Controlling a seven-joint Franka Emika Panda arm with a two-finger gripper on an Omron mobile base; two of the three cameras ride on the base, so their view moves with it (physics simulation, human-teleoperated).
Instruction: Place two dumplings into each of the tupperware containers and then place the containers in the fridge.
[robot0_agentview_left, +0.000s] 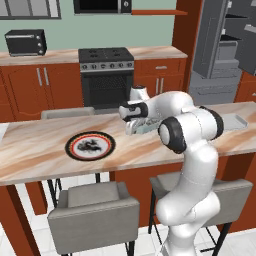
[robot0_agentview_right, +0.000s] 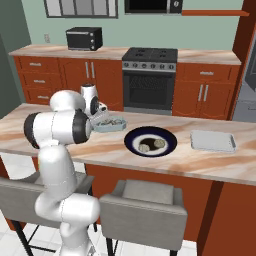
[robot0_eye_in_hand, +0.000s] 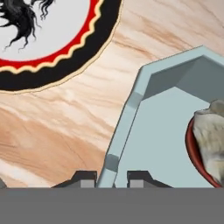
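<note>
Bench (robot0_agentview_right: 165, 165) carries, left to right in the right base view: tub (robot0_agentview_right: 111, 125), plate (robot0_agentview_right: 150, 141), flat tray (robot0_agentview_right: 212, 141). Two dumplings (robot0_agentview_right: 152, 145) lie on that plate. A dumpling (robot0_eye_in_hand: 212, 135) lies in the tub. Hand (robot0_eye_in_hand: 111, 178) straddles the tub rim. A second plate (robot0_agentview_left: 90, 145) sits left of the tub. Oven (robot0_agentview_right: 149, 80) behind the bench; fridge (robot0_agentview_left: 225, 45) far right

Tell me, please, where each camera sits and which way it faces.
Left base view: behind-left of the white arm, facing the marble counter and black-fronted oven; arm lower right.
Right base view: behind-right, same counter; arm lower left.
Hand view: on the hand, looking at the pale blue many-sided tub; dark fingertips at bottom.
Base views share the oven.
</note>
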